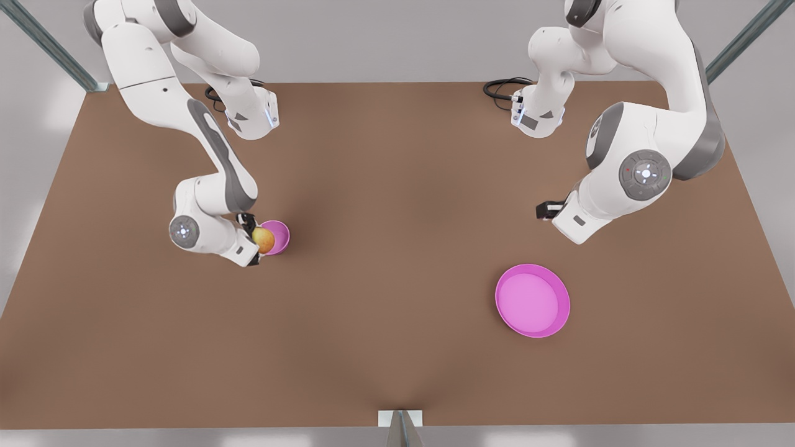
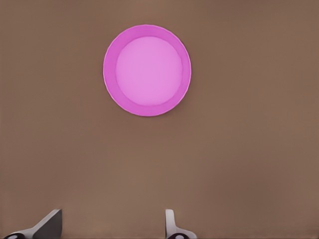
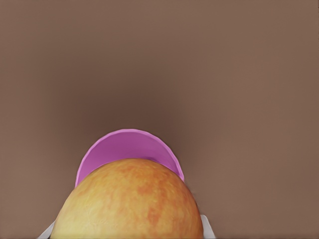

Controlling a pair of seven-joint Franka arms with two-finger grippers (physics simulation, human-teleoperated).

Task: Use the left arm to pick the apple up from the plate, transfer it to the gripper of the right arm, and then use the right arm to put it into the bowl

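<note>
Front view, left side: the right arm (image 1: 211, 186) reaches down to the bowl (image 1: 277, 236), and the right gripper (image 1: 254, 242) carries the apple (image 1: 263, 239) clamped between its fingers. The apple sits at the bowl's left rim, overlapping it, apparently above the opening rather than inside. In the right wrist view the apple (image 3: 128, 201) hangs in front of the bowl (image 3: 128, 149), with the bowl's pink mouth showing just past it, and pale fingertips (image 3: 207, 226) press against either flank. Judgement: the hold lines the fruit up over the bowl for release; the bowl is barely wider than the apple, so an off-centre drop could catch the rim.

Apple appearance: round, yellow-orange skin mottled with reddish-orange blush, fine speckle, no stem visible.

Centre: bare brown table (image 1: 397, 205).

Right side: the plate (image 1: 533, 300), shallow and magenta-pink, lies empty toward the near side. The left arm (image 1: 640, 167) waits above and behind it, well apart from the bowl. The left gripper (image 1: 548, 210) points left; in the left wrist view its fingers (image 2: 170, 221) stand apart with nothing between them, and the plate (image 2: 110, 69) lies ahead on the table (image 2: 249, 164). Judgement: handover done, only the release into the bowl remains.
</note>
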